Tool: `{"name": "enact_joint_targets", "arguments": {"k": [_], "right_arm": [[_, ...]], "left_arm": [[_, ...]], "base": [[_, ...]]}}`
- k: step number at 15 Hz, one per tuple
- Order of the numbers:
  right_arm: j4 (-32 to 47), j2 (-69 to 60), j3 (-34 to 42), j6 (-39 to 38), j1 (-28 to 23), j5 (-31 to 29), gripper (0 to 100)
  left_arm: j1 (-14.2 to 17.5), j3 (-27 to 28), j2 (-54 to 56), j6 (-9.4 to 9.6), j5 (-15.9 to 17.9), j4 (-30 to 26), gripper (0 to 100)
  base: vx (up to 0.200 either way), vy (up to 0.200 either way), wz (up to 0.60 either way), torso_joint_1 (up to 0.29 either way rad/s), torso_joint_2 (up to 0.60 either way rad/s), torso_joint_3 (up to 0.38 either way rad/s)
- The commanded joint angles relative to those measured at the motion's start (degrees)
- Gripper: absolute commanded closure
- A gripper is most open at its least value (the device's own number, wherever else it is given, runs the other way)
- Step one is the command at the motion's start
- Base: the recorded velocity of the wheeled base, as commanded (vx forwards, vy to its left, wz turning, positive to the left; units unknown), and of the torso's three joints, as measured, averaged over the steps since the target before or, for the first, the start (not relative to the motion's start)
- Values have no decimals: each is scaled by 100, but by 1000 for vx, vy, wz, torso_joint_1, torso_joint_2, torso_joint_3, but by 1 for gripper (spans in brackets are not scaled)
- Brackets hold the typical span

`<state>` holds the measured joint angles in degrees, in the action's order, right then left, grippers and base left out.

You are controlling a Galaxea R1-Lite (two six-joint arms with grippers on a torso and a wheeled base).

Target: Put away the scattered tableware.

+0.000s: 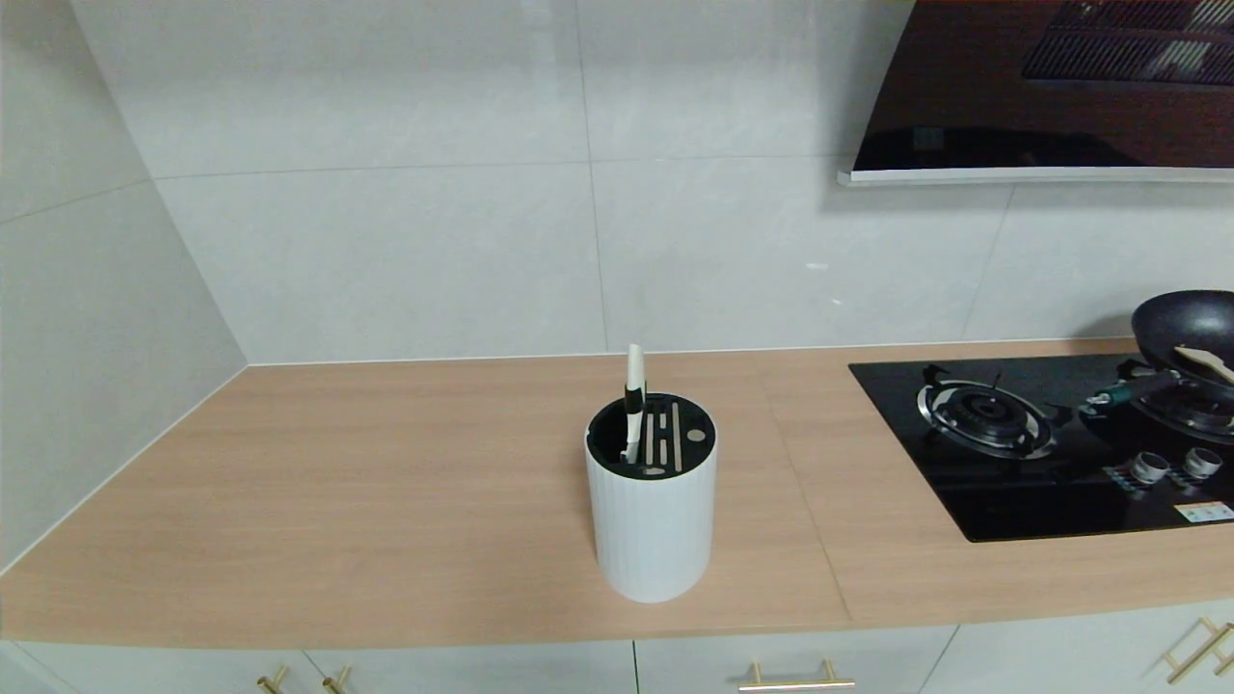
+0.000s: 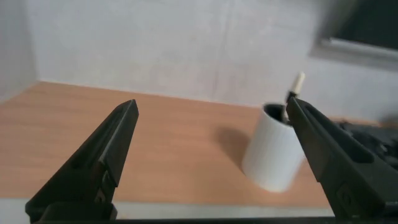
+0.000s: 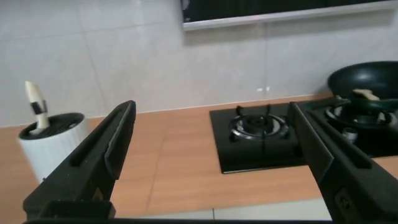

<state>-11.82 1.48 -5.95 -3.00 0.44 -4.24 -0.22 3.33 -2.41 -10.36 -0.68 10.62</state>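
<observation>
Wooden countertop [image 1: 337,482]: left gripper [image 2: 211,106] gapes empty before it. 1 white holder [image 1: 654,520] stands mid-counter, 1 white-handled utensil [image 1: 633,400] upright in its slot, likely stowed. Right gripper [image 3: 211,107] is likewise spread, holding nothing. Hob [image 1: 1041,453] sits far right.

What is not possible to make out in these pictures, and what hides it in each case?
Utensil, head view: its lower end sits inside the white holder, so its type is unknown.
Pan on the stove, head view: cut off by the right edge.
Pale item in the pan: too small to identify.
Slots of the holder, left wrist view: blurred.
</observation>
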Motion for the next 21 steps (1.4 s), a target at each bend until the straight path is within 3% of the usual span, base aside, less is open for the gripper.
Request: {"name": "enact_joint_targets", "arguments": {"k": [1,3,4,5,7,10,11,12,13,14,15,16,19,21], "right_arm": [[233,-148,595,669,-26,-261,0],[910,-139,595,678,-26,-296,0],[980,-139,569,643,-26,-173,0],[998,-139,560,625,-26,90,0],[1007,-139,569,643,-26,205,0],[1007,-139,569,643,-26,231,0],[1007,-139,569,634,-26,178,0],[1007,-139,569,599,-26,143,0],[998,-139,569,493,-26,38,0],[998,-139,569,493,-26,20,0],[1007,-139,569,502,-26,108,0],[1077,-139,595,493,-26,310,0],[1191,-139,595,282,-26,477,0],[1191,-148,595,282,-26,477,0]], "left_arm": [[66,-324,241,289,-116,-737,0],[66,-324,241,685,33,-728,0],[66,-333,241,1115,147,-745,0],[66,-333,241,1326,121,-789,0],[66,-333,241,1414,165,-798,0],[57,-324,241,1827,358,-833,0],[57,-324,241,1854,244,-842,0],[66,-324,241,1669,-160,-868,0],[66,-324,233,1080,-257,-1079,0],[57,-324,233,1089,-266,-1053,0],[57,-324,241,1476,-204,-1071,0],[4,-324,197,1537,-99,-1071,0],[4,-324,233,1476,-99,-1071,0],[4,-324,233,1098,-99,-1062,0]], "base": [[0,0,0,0,0,0],[0,0,0,0,0,0],[0,0,0,0,0,0],[0,0,0,0,0,0],[0,0,0,0,0,0],[0,0,0,0,0,0],[0,0,0,0,0,0],[0,0,0,0,0,0],[0,0,0,0,0,0],[0,0,0,0,0,0],[0,0,0,0,0,0],[0,0,0,0,0,0],[0,0,0,0,0,0],[0,0,0,0,0,0]]}}
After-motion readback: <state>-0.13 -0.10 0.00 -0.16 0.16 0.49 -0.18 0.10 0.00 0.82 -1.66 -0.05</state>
